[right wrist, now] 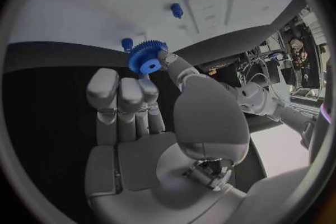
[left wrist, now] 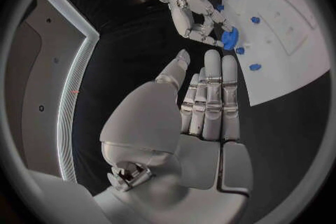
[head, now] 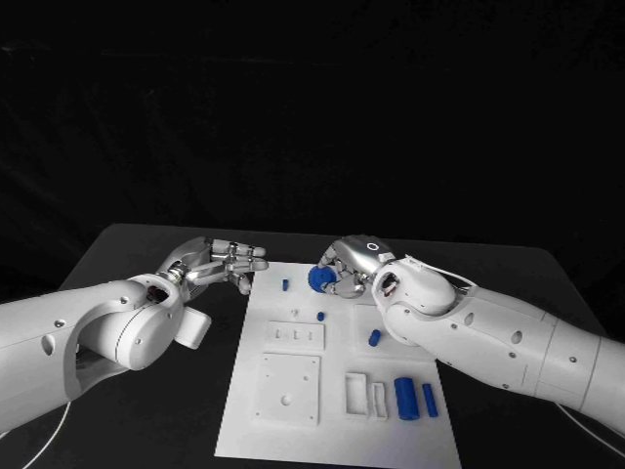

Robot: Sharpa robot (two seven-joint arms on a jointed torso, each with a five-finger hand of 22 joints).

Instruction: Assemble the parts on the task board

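The right hand (head: 347, 274) pinches a small blue toothed plastic gear (right wrist: 146, 57) between thumb and fingertips, holding it over the far edge of the flat white rectangular task board (head: 257, 430), which lies lengthwise in the middle of the black table (head: 144, 244). The right wrist view shows the gear's teeth and centre hub clearly, with the fingers (right wrist: 105, 87) rising beside it; whether the gear touches the board cannot be told. The left hand (head: 217, 262) hangs just beside the board's far left corner, over bare table, with its fingers straight and close together, the thumb apart, and nothing in it (the left wrist view shows this flat palm plainly). On the board, a thin blue peg (head: 286, 285) stands near the far left corner, a small blue stud (head: 319, 316) sits nearer the middle, and a short blue piece (head: 375, 338) lies close under the right forearm. Toward the board's near right corner, two blue cylinders (head: 408, 398) lie side by side, next to shallow rectangular recesses (head: 357, 393). A raised white square plate (head: 287, 388) occupies the near left part of the board.
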